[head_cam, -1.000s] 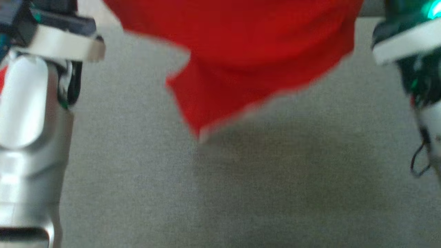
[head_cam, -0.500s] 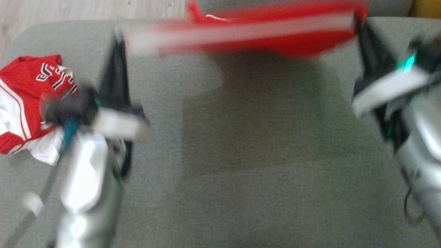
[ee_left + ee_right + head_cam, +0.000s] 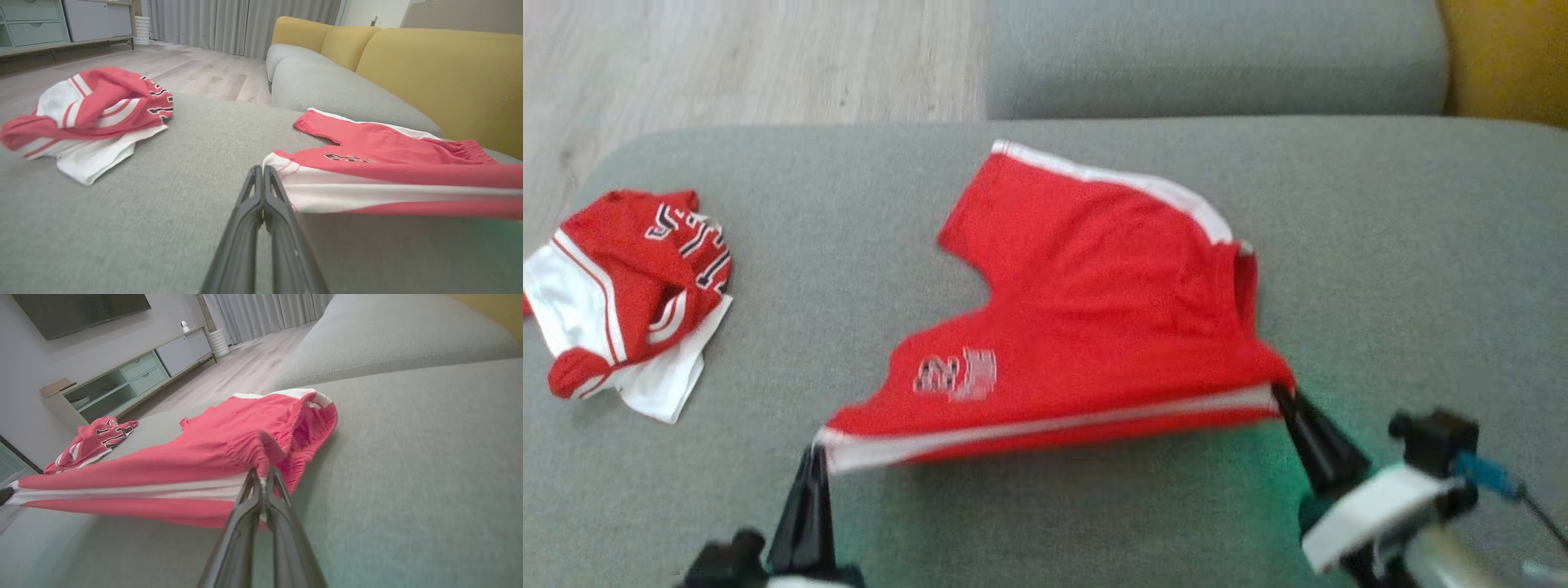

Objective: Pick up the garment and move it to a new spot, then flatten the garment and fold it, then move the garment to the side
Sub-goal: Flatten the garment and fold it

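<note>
The shorts (image 3: 1094,310) lie at frame centre on the grey sofa (image 3: 1421,245), near edge stretched between both arms; left fingers (image 3: 809,506), lower left, clamp the hem corner; right fingers (image 3: 1311,441), lower right, pinch the waistband; a second garment (image 3: 629,302) lies crumpled at left.

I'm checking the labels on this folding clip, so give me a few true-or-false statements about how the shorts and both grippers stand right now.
1. The shorts have their near edge stretched between the left gripper and the right gripper. True.
2. The right gripper is open. False: it is shut on the waistband end.
3. The far part of the shorts rests on the grey cushion. True.
4. A second red-and-white garment lies on top of the shorts. False: it lies crumpled and apart, toward the robot's left.
5. The left gripper holds the waistband. False: it pinches a leg-hem corner.
</note>
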